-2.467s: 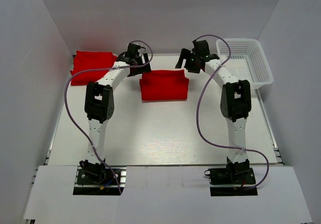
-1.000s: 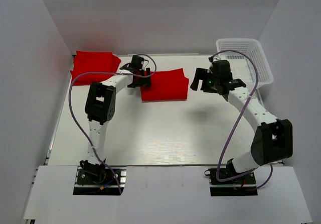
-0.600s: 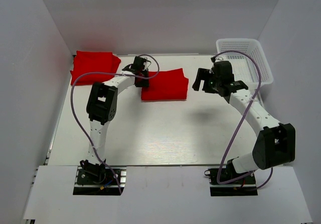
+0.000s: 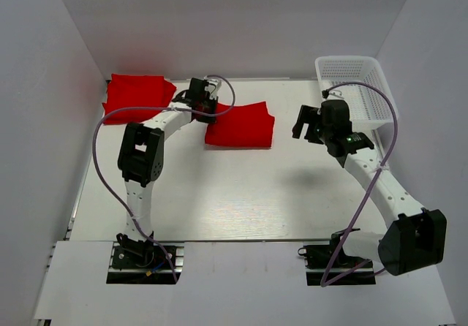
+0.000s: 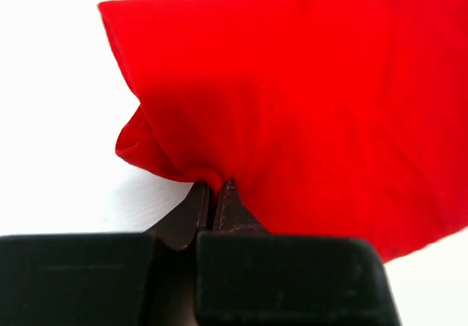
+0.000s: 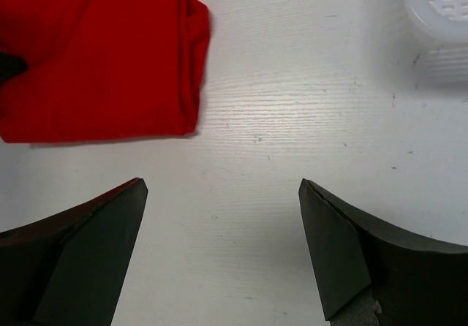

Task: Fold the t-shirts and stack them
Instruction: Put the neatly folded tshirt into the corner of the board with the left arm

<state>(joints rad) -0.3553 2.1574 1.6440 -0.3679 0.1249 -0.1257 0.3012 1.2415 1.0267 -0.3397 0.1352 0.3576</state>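
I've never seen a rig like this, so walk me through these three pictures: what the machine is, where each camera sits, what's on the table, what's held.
These are two white robot arms bolted to the near edge of a table, each ending in a two-finger gripper. The wide picture comes from a camera above and behind them. The two close-ups come from cameras on the wrists. On the table lie a folded red shirt in the middle, more red cloth at the far left and a white basket at the far right. The left gripper is pinched shut on the middle shirt's edge. The right gripper is open and holds nothing.
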